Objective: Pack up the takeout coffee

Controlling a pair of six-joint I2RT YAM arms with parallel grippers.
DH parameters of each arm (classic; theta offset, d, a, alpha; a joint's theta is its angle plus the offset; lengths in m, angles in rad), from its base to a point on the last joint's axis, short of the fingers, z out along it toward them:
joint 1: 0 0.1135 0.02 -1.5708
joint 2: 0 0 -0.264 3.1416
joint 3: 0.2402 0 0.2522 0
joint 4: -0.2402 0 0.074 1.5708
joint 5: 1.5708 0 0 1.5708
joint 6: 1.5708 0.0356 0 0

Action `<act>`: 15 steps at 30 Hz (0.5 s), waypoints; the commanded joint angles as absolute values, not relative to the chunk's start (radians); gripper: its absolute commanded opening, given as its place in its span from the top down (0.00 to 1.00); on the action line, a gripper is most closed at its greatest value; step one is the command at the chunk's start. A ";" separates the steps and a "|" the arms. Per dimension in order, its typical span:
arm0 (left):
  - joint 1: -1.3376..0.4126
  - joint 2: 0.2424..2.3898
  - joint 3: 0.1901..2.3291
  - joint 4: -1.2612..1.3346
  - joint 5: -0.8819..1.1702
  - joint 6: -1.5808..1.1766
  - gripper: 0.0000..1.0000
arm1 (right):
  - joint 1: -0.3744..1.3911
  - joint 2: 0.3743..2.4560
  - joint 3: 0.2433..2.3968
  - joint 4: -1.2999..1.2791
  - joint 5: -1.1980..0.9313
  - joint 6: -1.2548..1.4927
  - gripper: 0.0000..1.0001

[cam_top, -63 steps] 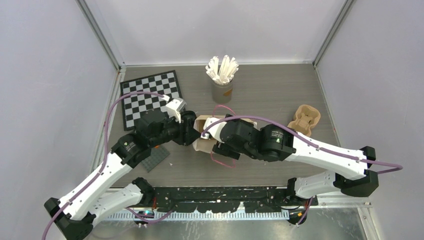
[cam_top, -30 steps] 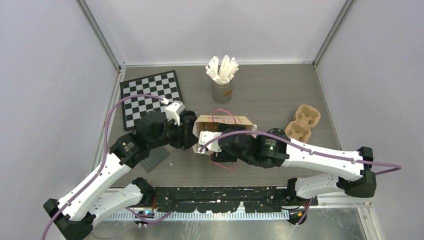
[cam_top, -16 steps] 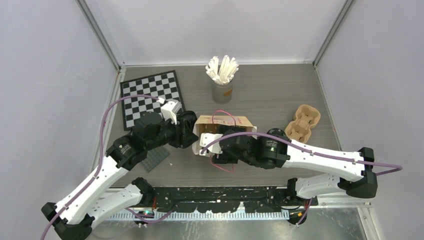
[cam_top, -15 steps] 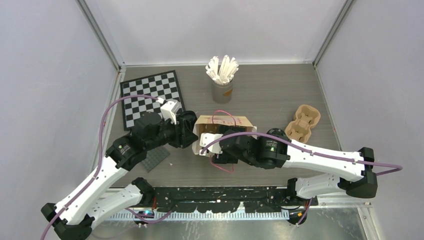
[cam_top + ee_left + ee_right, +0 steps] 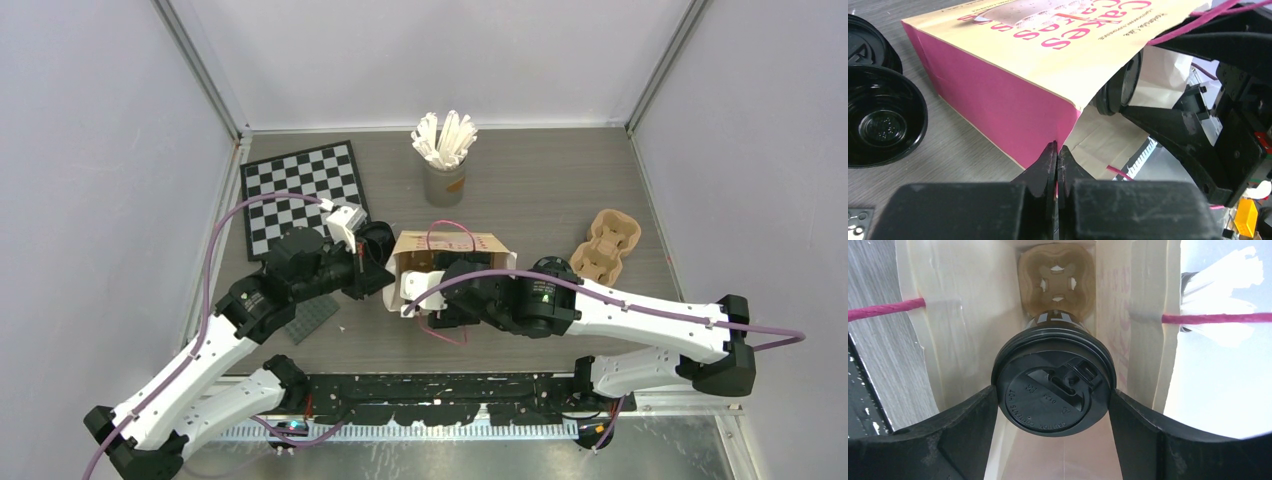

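The pink paper bag stands upright at mid-table, its mouth facing up. My left gripper is shut on the pink corner of that mouth. My right gripper reaches into the mouth, shut on a takeout coffee cup, both fingers against its black lid. That cup also shows edge-on in the left wrist view. Another black lidded cup and an open black one stand on the table left of the bag. They are partly hidden under my left arm in the top view.
A brown pulp carrier sits at the bottom of the bag. Another one lies on the table at the right. A grey cup of white sticks stands behind the bag, and a checkerboard lies at the back left.
My left gripper has closed on the bag's mouth corner; it stood open half a second ago. The right gripper keeps its hold on the cup in the bag mouth.
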State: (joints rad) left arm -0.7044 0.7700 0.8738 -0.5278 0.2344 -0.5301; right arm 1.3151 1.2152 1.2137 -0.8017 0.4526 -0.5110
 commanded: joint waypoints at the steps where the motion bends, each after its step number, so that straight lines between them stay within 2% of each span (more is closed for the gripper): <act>1: -0.701 0.755 0.868 -0.463 0.294 -0.487 1.00 | 1.303 1.175 1.225 -0.809 0.498 -0.600 0.24; 15: -0.701 0.748 0.850 -0.431 0.342 -0.449 1.00 | 1.206 1.171 1.156 -0.777 0.450 -0.713 0.25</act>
